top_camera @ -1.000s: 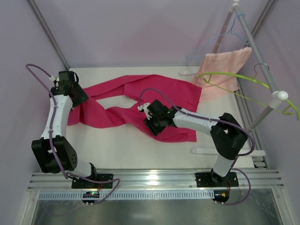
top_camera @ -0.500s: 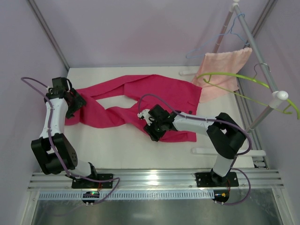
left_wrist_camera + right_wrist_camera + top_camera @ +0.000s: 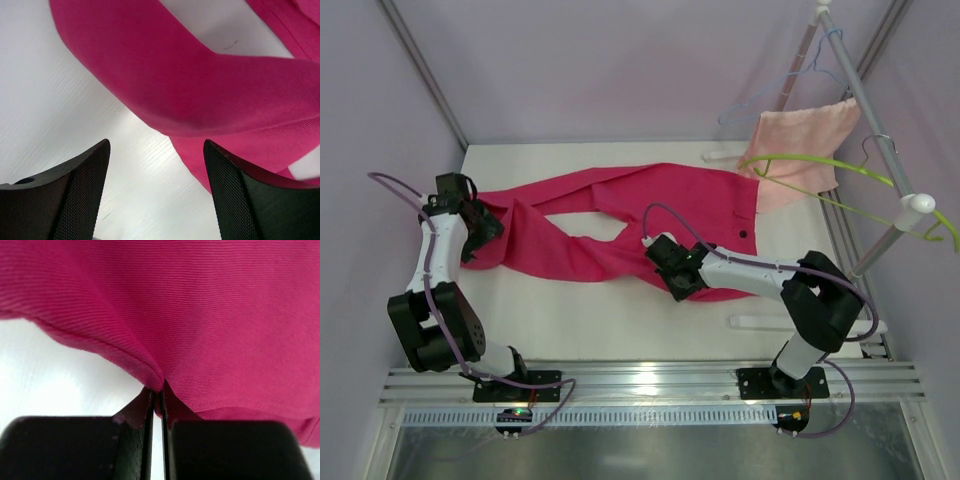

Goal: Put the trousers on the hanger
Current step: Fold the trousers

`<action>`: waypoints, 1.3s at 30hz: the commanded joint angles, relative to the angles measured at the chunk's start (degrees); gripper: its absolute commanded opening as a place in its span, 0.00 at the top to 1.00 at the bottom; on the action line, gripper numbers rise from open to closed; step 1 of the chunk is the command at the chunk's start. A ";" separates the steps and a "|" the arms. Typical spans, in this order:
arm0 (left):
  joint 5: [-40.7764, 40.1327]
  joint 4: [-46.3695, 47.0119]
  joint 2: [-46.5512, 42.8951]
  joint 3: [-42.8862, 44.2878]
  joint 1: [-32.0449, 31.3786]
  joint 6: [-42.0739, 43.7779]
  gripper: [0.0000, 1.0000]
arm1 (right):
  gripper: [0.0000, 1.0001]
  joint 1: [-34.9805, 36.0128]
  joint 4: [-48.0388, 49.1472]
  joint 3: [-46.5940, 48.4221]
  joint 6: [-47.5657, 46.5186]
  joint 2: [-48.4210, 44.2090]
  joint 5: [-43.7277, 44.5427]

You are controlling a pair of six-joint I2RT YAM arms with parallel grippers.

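Observation:
The magenta trousers point(image 3: 650, 195) lie spread across the white table, legs pointing left. My right gripper point(image 3: 682, 285) sits at their near edge and is shut on a pinched fold of the trousers point(image 3: 200, 305); the wrist view shows cloth squeezed in the right gripper point(image 3: 159, 395). My left gripper point(image 3: 482, 232) hovers by the leg ends at the far left. In its wrist view the left gripper point(image 3: 156, 150) is open over bare table, with the trousers point(image 3: 200, 75) just ahead and nothing between the fingers. The lime-green hanger point(image 3: 820, 160) hangs on the rack at the right.
A pale salmon towel point(image 3: 800, 140) and a light-blue wire hanger point(image 3: 790, 85) hang on the slanted rack pole point(image 3: 880, 140) at the back right. A white bar point(image 3: 760, 322) lies on the table point(image 3: 620, 330) near the right arm. Purple walls close in the sides.
My right gripper closed on the trousers' near edge and shifted right, drawing the cloth flatter. My left gripper swung down toward the leg ends and stayed open.

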 commanded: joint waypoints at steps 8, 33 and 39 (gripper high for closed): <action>-8.23 0.95 1.77 0.55 4.63 3.22 0.24 | 0.96 -0.42 -10.95 -1.07 14.45 -3.05 11.59; 10.85 22.04 5.19 -11.59 6.58 -8.47 0.10 | 0.96 -0.43 -4.62 -3.88 9.18 -7.17 3.69; 8.92 19.50 9.59 -9.48 6.49 -9.00 0.29 | 0.96 -0.51 -4.10 -4.05 8.91 -7.61 3.42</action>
